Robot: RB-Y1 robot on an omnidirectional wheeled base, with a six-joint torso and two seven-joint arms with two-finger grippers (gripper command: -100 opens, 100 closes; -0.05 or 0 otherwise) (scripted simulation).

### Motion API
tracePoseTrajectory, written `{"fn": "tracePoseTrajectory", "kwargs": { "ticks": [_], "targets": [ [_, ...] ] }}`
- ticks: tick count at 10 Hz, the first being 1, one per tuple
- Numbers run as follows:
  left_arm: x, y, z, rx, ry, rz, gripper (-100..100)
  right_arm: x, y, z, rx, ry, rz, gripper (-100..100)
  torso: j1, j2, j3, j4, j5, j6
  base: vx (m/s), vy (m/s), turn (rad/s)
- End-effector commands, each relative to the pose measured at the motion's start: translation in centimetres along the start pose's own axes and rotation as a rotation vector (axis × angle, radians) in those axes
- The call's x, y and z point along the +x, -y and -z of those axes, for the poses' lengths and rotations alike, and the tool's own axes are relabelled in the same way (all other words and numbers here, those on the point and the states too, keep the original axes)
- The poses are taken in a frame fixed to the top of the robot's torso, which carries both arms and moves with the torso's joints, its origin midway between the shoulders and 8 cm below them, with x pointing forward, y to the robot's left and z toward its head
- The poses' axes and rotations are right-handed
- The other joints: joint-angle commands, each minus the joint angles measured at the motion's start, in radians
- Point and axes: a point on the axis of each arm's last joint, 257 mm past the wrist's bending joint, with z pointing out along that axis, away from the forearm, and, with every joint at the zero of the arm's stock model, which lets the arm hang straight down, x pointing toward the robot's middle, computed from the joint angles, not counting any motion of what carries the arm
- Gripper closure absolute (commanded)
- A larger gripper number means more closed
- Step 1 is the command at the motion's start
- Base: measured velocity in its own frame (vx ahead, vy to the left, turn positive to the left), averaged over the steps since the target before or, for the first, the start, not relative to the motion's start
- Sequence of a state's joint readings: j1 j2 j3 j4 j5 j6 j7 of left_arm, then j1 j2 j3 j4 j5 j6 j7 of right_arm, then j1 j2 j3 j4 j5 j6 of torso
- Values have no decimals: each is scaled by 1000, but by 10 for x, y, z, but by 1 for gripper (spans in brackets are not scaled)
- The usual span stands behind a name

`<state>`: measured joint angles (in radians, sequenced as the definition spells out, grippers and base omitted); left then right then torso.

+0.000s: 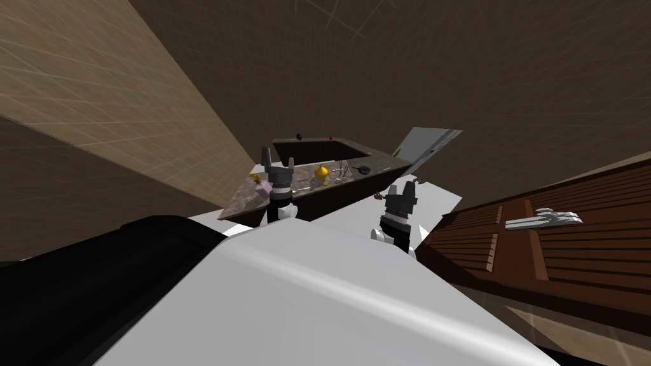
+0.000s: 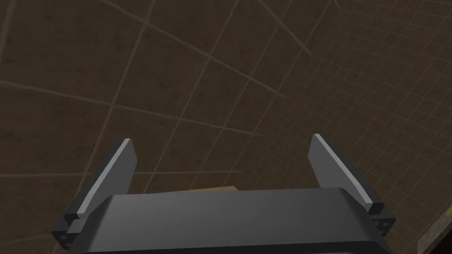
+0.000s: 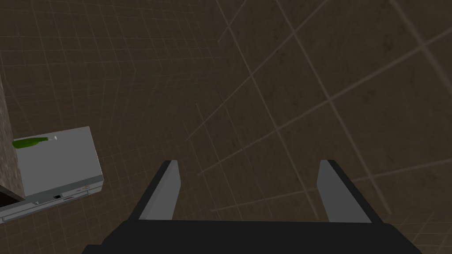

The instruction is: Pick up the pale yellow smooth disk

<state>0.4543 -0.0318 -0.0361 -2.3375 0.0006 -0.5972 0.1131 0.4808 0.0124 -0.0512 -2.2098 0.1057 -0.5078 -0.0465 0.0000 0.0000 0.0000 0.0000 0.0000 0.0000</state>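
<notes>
1. Between the thin grey fingers [image 2: 115, 169] of the left gripper [image 2: 227, 167] and of the right gripper [image 3: 251, 189] nothing is held. Both are spread wide.
2. Just past the left gripper lies a long dark stone counter [image 1: 245, 202].
3. I can't pick out the pale yellow smooth disk for sure. It may be the small yellow bit [image 1: 253, 175] at the counter's left end, beside a little pink lump [image 1: 260, 188].
4. I think this is the getting-close step. Next, roll nearer and lower the left gripper.

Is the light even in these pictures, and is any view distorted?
Head view: dim, rolled, walls splaying, so the counter slants with the picture. Left wrist view: dim; edges of the left gripper catch light. Right wrist view: dim; the grey appliance is brightest.
</notes>
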Motion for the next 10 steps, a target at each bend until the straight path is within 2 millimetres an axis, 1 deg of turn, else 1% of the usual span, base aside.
{"fn": "tracePoseTrajectory", "kwargs": {
  "ticks": [1, 3, 4, 5, 7, 9, 10],
  "targets": [
    [6, -8, 6, -33, -46, -11, -100, 0, 0, 0, 0, 0, 0, 0, 0, 0, 0, 0, 0, 0, 2, -14, -32],
    [11, -23, 20, -102, -98, -24, -100, 0, 0, 0, 0, 0, 0, 0, -1, 0, 0, 0, 0, 0, 3, -39, -51],
    [12, -23, 21, -104, -108, -26, -100, 0, 0, 0, 0, 0, 0, 0, -3, 0, 0, 0, -1, 0, -1, -39, -11],
    [15, -34, 31, -151, -137, -33, -100, 0, 0, 0, 0, 0, 0, 0, -2, 0, 0, 0, -1, 0, -2, -34, -46],
    [19, -56, 60, -262, -188, -44, -100, 0, 0, 0, 0, 0, 0, 0, -3, 1, 0, 0, -1, 0, -8, -49, -73],
    [20, -79, 97, -393, -231, -50, -100, 0, 0, 0, 0, 0, 0, 0, -4, 1, 1, 0, -1, 0, -4, -73, -72],
    [20, -79, 97, -394, -230, -50, -100, 0, 0, 0, 0, 0, 0, 0, -5, 1, 0, 0, -1, 0, -3, -55, -25]
  ]
}}
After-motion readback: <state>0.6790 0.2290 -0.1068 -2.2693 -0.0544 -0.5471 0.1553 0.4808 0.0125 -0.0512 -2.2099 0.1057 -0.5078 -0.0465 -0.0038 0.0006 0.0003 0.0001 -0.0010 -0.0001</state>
